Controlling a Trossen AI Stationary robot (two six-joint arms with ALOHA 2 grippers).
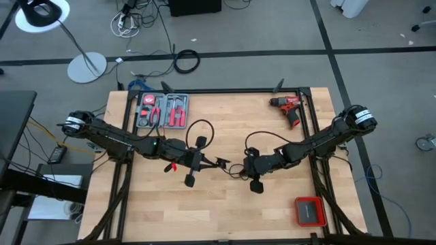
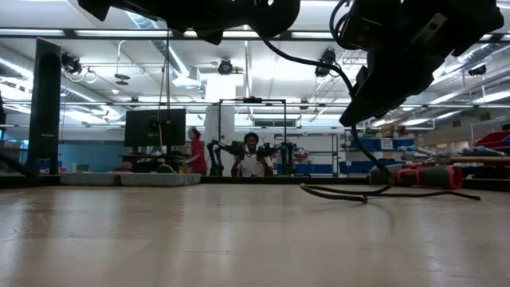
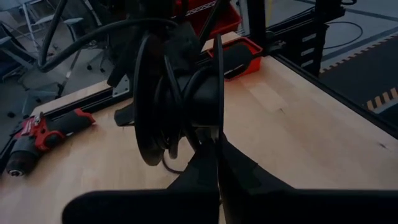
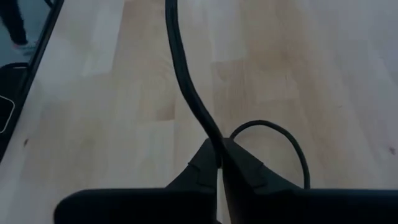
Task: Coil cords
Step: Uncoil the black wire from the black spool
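Observation:
The thin black cord (image 1: 201, 129) lies across the middle of the table in loose loops between the two grippers. My left gripper (image 1: 216, 162) and my right gripper (image 1: 242, 169) face each other at mid-table, close together. The right is shut on the cord, the left on a black spool. In the low view part of the cord (image 2: 351, 192) rests on the table while both grippers hang above it. The left wrist view shows the spool close ahead with cord loops (image 3: 147, 106) around it. My left gripper pinches the edge of the spool (image 3: 217, 127) between its two fingertips. The fingers lie level, pointing toward the table's right, and the spool is held at their tips, lifted clear of the table. My right gripper pinches the cord (image 4: 213, 135) between its two fingertips. The fingers point toward the table's left, slanting down. The cord runs away from the tips above the table, and a slack loop (image 4: 283, 132) curves beside them.
A red drill (image 1: 289, 107) lies at the far right. A tool tray (image 1: 162, 110) with red-handled tools stands at the far left. A red case (image 1: 308, 211) lies near the front right corner. Black frame rails (image 1: 320, 170) run along the table's sides.

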